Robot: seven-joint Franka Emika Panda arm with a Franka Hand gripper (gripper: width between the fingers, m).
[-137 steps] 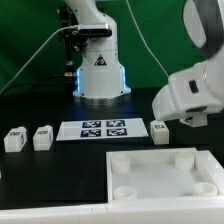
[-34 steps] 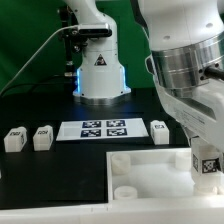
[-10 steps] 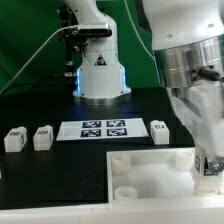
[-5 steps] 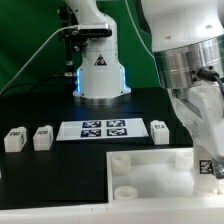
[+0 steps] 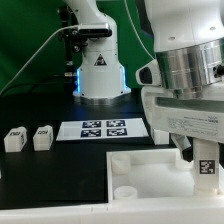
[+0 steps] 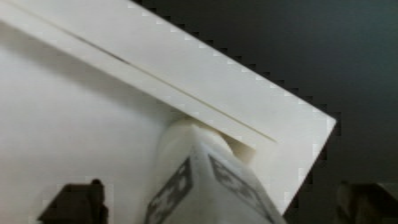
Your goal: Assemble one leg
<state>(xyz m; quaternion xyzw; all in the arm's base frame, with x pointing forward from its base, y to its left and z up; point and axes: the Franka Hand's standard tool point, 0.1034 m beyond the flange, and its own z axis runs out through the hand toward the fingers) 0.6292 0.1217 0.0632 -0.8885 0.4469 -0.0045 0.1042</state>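
Note:
A leg [image 5: 206, 165], a small white block with a black-and-white tag, stands upright at the near right corner of the big white tabletop panel [image 5: 150, 172]. In the wrist view the leg [image 6: 210, 185] rises from the panel's corner socket. My gripper [image 6: 222, 205] is straight above it. Its dark fingers [image 6: 80, 200] stand wide to either side, with a light gap between each finger and the leg. In the exterior view the hand [image 5: 190, 115] covers the leg's top.
Two more legs [image 5: 14, 139] [image 5: 42, 137] lie at the exterior view's left. The marker board [image 5: 95, 129] lies in the middle, in front of the arm's base [image 5: 98, 75]. The arm's hand hides the table to the right of the marker board.
The hand has turned about its vertical axis above the panel's corner and now partly hides the leg that lies right of the marker board. The leg under it stays at the corner.

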